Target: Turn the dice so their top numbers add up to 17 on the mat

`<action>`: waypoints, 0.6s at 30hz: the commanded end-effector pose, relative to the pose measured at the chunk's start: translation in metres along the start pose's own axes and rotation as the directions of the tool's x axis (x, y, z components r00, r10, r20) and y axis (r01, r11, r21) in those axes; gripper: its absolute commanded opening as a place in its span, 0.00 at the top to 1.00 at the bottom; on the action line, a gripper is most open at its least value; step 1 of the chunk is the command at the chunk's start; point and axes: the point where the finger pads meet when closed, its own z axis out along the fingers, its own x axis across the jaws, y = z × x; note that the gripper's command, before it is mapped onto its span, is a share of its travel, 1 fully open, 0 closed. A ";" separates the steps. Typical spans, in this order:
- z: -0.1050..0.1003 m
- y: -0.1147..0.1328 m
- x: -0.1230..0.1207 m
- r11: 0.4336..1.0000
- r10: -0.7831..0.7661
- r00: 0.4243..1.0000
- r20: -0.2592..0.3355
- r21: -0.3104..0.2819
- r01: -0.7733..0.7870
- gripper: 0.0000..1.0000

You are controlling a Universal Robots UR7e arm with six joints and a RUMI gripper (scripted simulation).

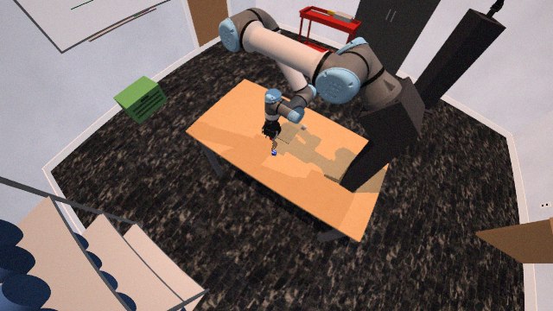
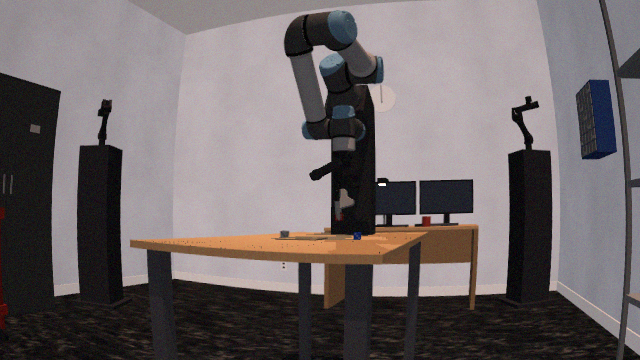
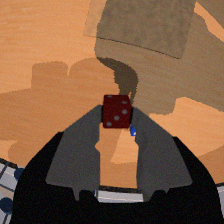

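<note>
My gripper (image 3: 115,107) is shut on a dark red die (image 3: 117,111) and holds it above the orange table; it also shows in the top view (image 1: 271,135) and in the exterior view (image 2: 340,212). A blue die (image 1: 274,152) lies on the table just below the gripper, near the edge of the tan mat (image 1: 289,135). It peeks out beside the right finger in the wrist view (image 3: 133,131) and shows in the exterior view (image 2: 357,236). A grey die (image 1: 303,127) sits at the far side of the mat, also seen in the exterior view (image 2: 284,233).
The arm's black pedestal (image 1: 384,130) stands at the table's right side. A second desk with monitors (image 2: 425,200) is behind the table. Tall black stands (image 2: 100,220) flank the room.
</note>
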 end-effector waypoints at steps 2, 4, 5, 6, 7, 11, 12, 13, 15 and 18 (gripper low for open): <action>-0.020 0.000 -0.001 1.000 0.000 1.000 0.001 0.000 0.000 0.94; -0.027 0.000 -0.001 1.000 0.000 1.000 0.001 0.000 0.000 0.94; -0.030 0.000 -0.001 1.000 0.000 1.000 0.001 0.000 0.000 0.94; -0.032 0.000 -0.001 1.000 0.000 1.000 0.001 0.000 0.000 0.94; -0.034 0.000 -0.001 1.000 0.000 1.000 0.001 0.000 0.000 0.94; -0.036 0.000 -0.001 1.000 0.000 1.000 0.001 0.000 0.000 0.94; -0.037 0.000 -0.001 1.000 0.000 1.000 0.001 0.000 0.000 0.94; -0.037 0.000 -0.001 1.000 0.000 1.000 0.001 0.000 0.000 0.94; -0.037 0.000 -0.001 1.000 0.000 1.000 0.001 0.000 0.000 0.94; -0.037 0.000 -0.001 1.000 0.000 1.000 0.001 0.000 0.000 0.94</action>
